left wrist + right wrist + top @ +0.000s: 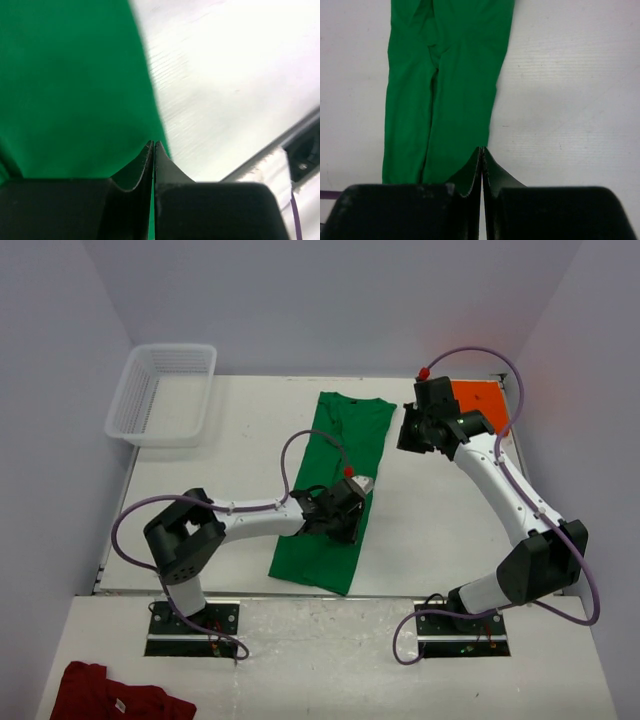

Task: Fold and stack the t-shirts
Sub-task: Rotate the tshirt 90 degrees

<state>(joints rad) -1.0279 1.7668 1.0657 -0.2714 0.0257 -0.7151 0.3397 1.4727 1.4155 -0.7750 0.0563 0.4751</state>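
**Green shirt lay in a long strip, both jaws closed at its right edge**

We found the green t-shirt (345, 450) lying flat near the middle of the surface (440, 530). It was folded lengthwise into a long narrow strip, with the collar end on the far side and the hem end toward the arm bases. In the right wrist view a soft crease ran along its length. The orange t-shirt (482, 397) sat well apart from it in the far right corner of the surface. It was partly hidden behind the right arm (500, 480), and we could not tell how it was folded.

The left arm (250, 512) reached across the near half of the green t-shirt, with its wrist over the cloth. In the left wrist view the left jaws were pressed together, their tips at the shirt's right edge where green met bare surface. We saw no cloth pinched between them, and we could not tell whether the tips touched the fabric.

The right jaws were closed as well and held nothing that we could see. Their tips met at the same right edge, and from above they hung just beside the far end of the strip.

Further out, a white mesh basket (160, 435) stood in the far left corner of the surface, well apart from both shirts. A dark red garment (100, 690) with a white tag (121, 706) lay crumpled on the near ledge, to the left of the left arm's base.
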